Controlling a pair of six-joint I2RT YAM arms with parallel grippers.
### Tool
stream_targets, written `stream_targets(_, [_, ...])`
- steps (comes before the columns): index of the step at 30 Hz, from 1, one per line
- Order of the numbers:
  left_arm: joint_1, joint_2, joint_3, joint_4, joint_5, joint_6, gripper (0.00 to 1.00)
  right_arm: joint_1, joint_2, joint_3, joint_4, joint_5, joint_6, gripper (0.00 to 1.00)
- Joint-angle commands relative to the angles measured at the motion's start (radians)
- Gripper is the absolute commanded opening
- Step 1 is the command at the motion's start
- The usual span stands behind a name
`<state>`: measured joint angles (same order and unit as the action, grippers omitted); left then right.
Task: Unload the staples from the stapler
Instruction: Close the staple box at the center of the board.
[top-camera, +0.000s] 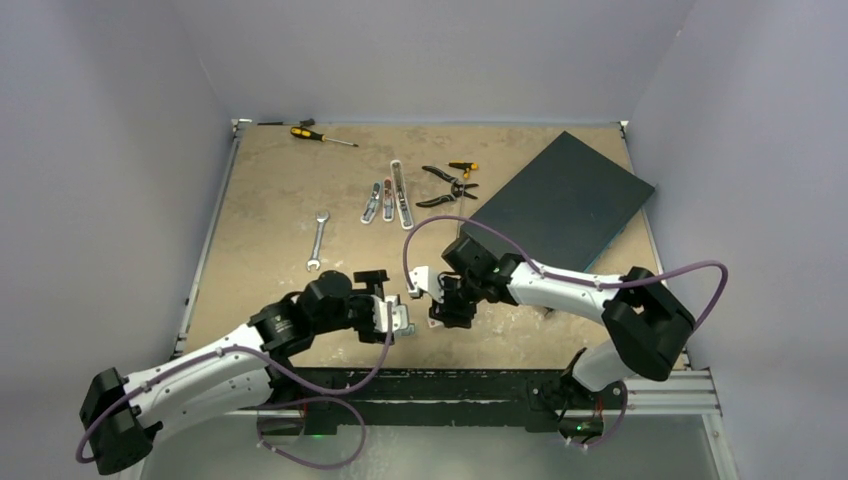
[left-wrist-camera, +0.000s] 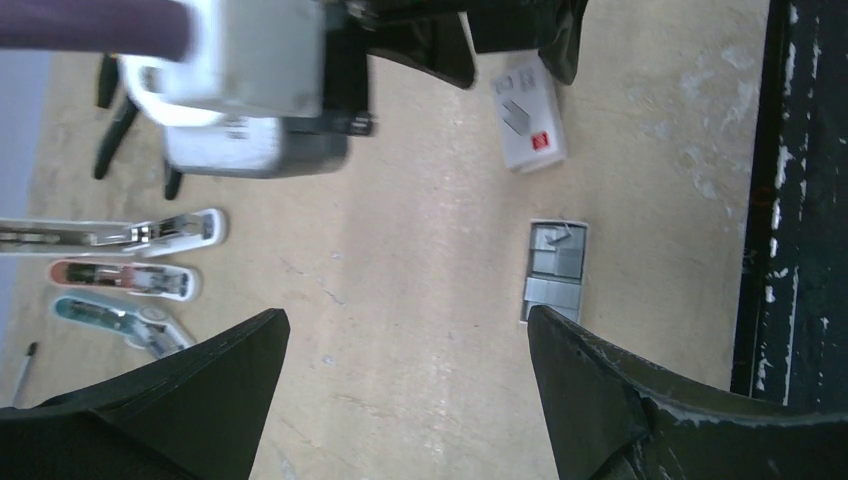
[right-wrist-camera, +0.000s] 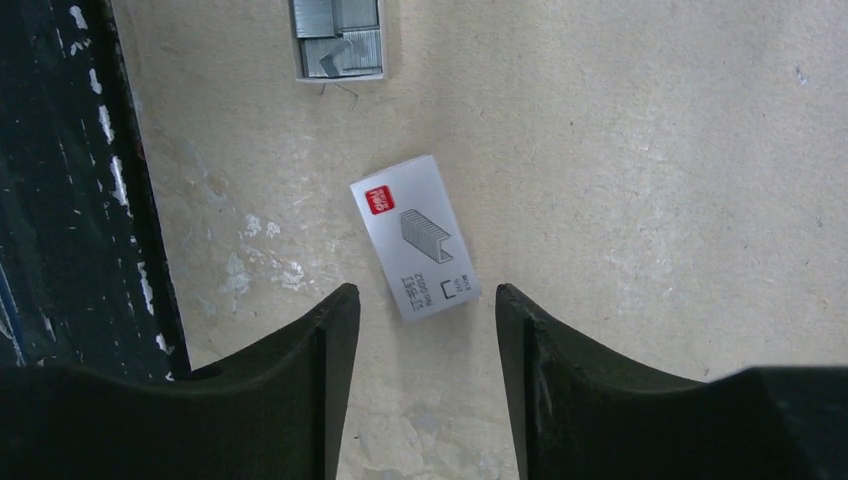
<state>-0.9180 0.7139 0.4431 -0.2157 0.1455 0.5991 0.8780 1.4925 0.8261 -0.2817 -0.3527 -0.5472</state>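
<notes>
Left wrist view: staples (left-wrist-camera: 558, 296) look tiny, light, may snap; best pinch the long sides. Left fingers (left-wrist-camera: 610, 400) and right fingers (right-wrist-camera: 280, 390) are apart, empty.

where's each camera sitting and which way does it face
top external: above and behind the bases, looking down on the table; both arms show, left arm, right arm.
left wrist: on the left arm, looking down past its open left gripper at the staples; the right arm's end shows at top.
right wrist: on the right arm, looking down between the fingers of the right gripper at the white box.
shared: both wrist views show the white box and the staples.
</notes>
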Motion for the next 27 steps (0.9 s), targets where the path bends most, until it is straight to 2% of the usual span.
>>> stream_targets(1, [0.002, 0.085, 0.033, -0.006, 0.071, 0.034, 0.88, 0.0, -0.04, -0.014, 0.012, 0.019, 0.036, 0.63])
stream_targets(4, [0.003, 0.143, 0.026, 0.019, 0.1, 0.03, 0.89, 0.0, -0.062, -0.025, 0.012, 0.041, 0.032, 0.68])
stream_targets(14, [0.005, 0.147, -0.041, 0.047, 0.25, 0.032, 0.88, -0.047, -0.157, -0.077, 0.049, 0.138, 0.065, 0.68])
stream_targets(18, [0.005, 0.153, -0.058, 0.051, 0.284, 0.012, 0.87, -0.109, -0.154, -0.054, 0.056, 0.086, 0.068, 0.65])
stream_targets(27, [0.038, 0.164, -0.052, 0.052, 0.299, 0.01, 0.84, -0.117, -0.184, -0.057, 0.09, 0.082, 0.094, 0.65])
